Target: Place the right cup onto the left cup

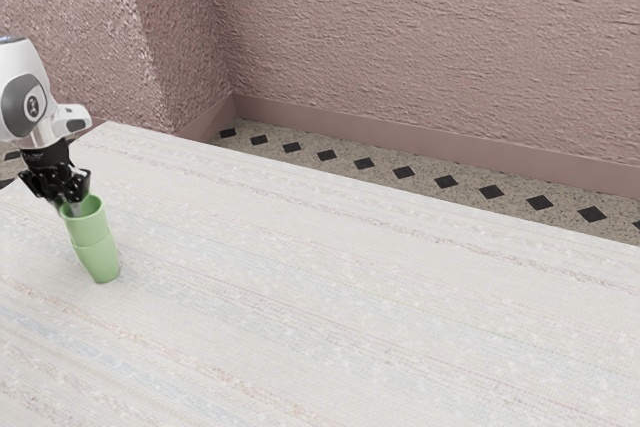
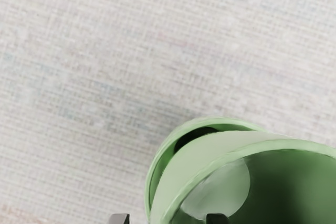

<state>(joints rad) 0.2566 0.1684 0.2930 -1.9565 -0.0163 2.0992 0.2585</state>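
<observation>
At the exterior view's left, the gripper point(image 1: 69, 207) is over the rim of a light green cup point(image 1: 87, 223), whose lower part sits inside a second green cup point(image 1: 101, 263) standing on the table. In the wrist view the gripper point(image 2: 168, 219) has its dark fingertips apart, one outside the upper cup point(image 2: 197, 163) and one over its opening, with the near wall between them. Around the upper cup shows the rim of the lower cup point(image 2: 163, 156), with a dark gap at one side. The lower cup's inside is mostly hidden.
The pale, woven-looking table point(image 1: 350, 297) stretches away toward the exterior view's right. Beyond its far edge are a speckled floor with dark diamonds and a rough pinkish wall point(image 1: 430, 37).
</observation>
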